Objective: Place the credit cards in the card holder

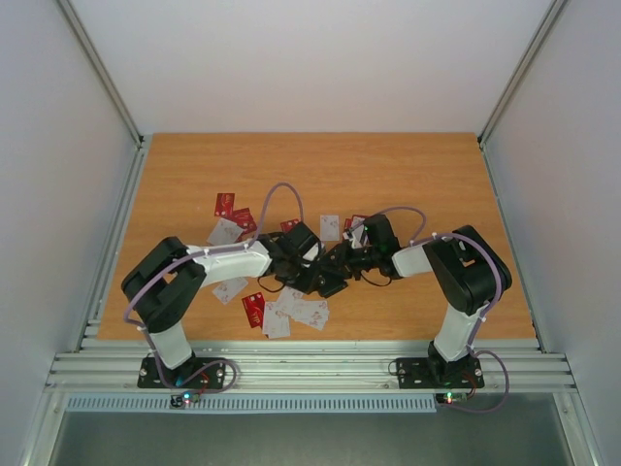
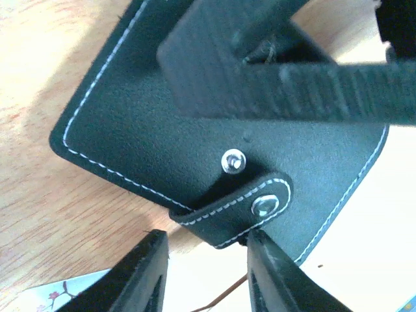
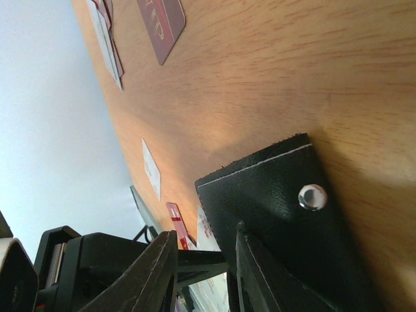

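Your card holder (image 2: 162, 130) is a black grained leather-look wallet, edged with white stitching. A short strap (image 2: 227, 211) folds round one long edge onto its outer face. The strap carries a round metal snap cap (image 2: 263, 206), and a matching metal stud (image 2: 233, 161) sits bare just beside it, so the strap is unfastened. From the right wrist you see a corner of the same holder (image 3: 279, 214) with one shiny snap, lifted a little off the wooden table (image 1: 417, 175) and casting a shadow. The holder shows no brand or lettering. A red card (image 3: 162, 19) near the top of the right wrist view has marks too blurred to read, and a white card (image 2: 58, 296) shows only small red blossom marks. The holder is at the middle of the table where your two arms meet, with the credit cards (image 1: 310, 311) scattered to its left, behind it and in front of it. Your left gripper (image 2: 208, 237) has its fingers apart on either side of the strap's fold; you cannot tell whether they are pinching it. Your right gripper (image 3: 207, 231) has its fingers partly apart with the holder's edge in the gap and one finger lying across the outer face. Whether it is gripping cannot be told either.
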### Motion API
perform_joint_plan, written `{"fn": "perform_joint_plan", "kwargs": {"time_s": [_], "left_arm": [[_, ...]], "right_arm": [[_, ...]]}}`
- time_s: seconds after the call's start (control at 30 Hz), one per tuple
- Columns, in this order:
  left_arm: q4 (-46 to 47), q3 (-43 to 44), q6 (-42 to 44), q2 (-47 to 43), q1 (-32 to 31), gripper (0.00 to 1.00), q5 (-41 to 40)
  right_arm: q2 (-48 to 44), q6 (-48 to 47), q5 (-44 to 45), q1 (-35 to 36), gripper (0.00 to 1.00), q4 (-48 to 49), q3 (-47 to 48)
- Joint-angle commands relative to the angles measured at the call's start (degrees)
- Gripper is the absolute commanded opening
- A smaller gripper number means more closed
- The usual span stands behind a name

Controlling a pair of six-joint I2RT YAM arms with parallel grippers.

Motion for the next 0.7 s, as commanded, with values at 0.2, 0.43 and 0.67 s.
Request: {"fn": "perform_joint_plan", "kwargs": {"time_s": [0.2, 0.43, 0.67], "left_arm": [[1.72, 1.06, 2.48, 0.56, -1.65, 0.39, -5.8], [-0.15, 3.53, 2.34, 1.05, -1.65, 0.32, -10.89], [1.27, 4.64, 2.75, 2.74, -1.65, 0.31, -5.56]], "right_arm": [[2.13, -3.84, 3.62, -0.43, 0.27, -13.54, -1.01], [2.03, -4.75, 3.36, -0.6, 0.27, -14.58, -0.84], [2.31, -5.08, 2.94, -0.89, 0.27, -14.62, -0.83]]}}
